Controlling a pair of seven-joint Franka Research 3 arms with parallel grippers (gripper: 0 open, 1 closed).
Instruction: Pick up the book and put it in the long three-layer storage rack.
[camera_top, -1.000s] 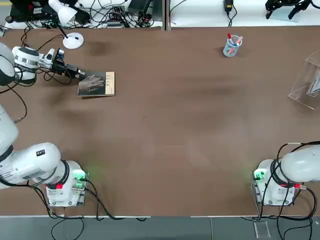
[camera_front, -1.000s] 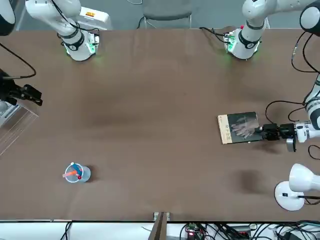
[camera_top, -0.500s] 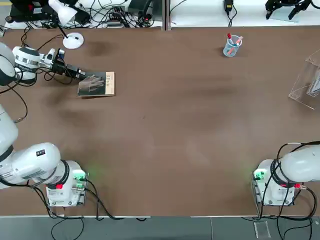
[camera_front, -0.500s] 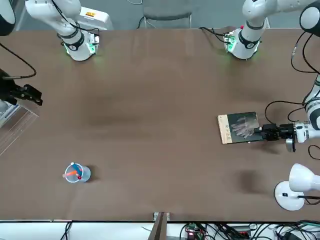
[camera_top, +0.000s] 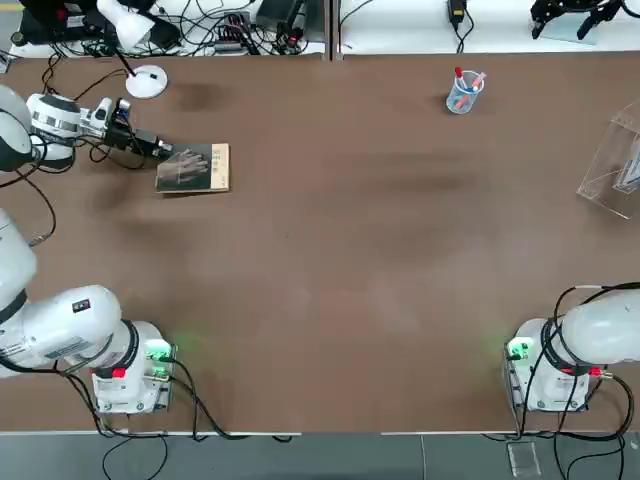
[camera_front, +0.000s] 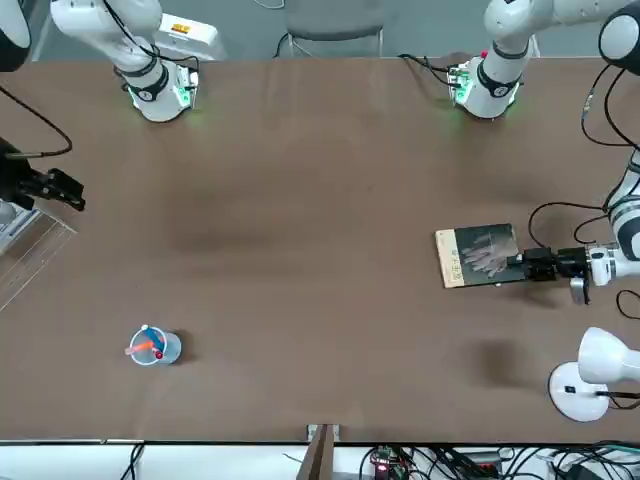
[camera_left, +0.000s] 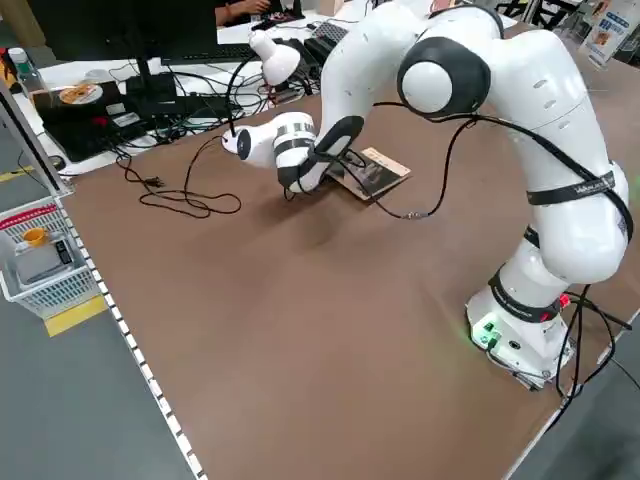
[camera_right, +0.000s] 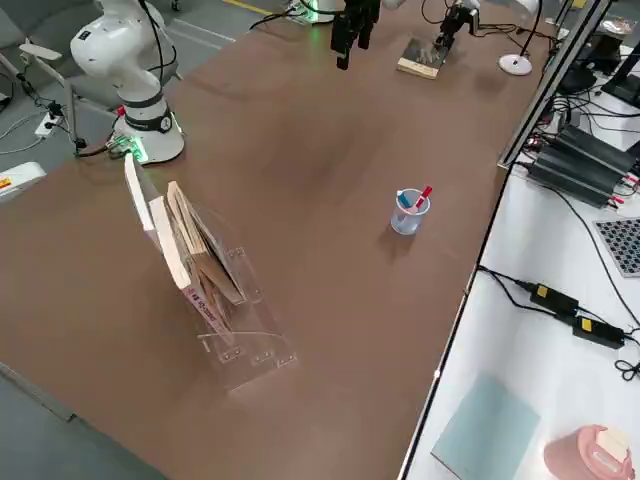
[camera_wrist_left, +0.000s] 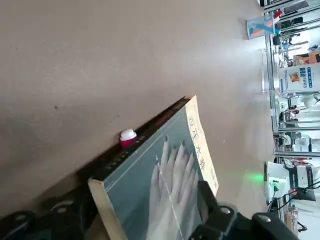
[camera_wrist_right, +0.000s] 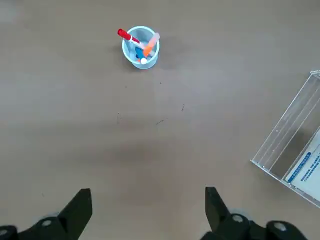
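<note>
Staying put since before, left gripper (camera_top: 160, 150) clamped on the book (camera_top: 194, 167), upper left; right gripper (camera_wrist_right: 145, 210) apart. Brown table (camera_top: 350, 260), white lamp (camera_top: 130, 40).

A robotics lab, it seems: two white arms bolted to a wide brown tabletop (camera_top: 330, 260), tangled cables and power adapters (camera_right: 545, 295) along white side benches, plus a desk lamp (camera_top: 128, 35) and taped floor markings.

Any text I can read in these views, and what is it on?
Nothing can be read.
Book: characters down the cream strip, too blurred.
Rack: blue-and-white label on something inside, print too small.
Item in the rack: small red mark, unreadable.
</note>
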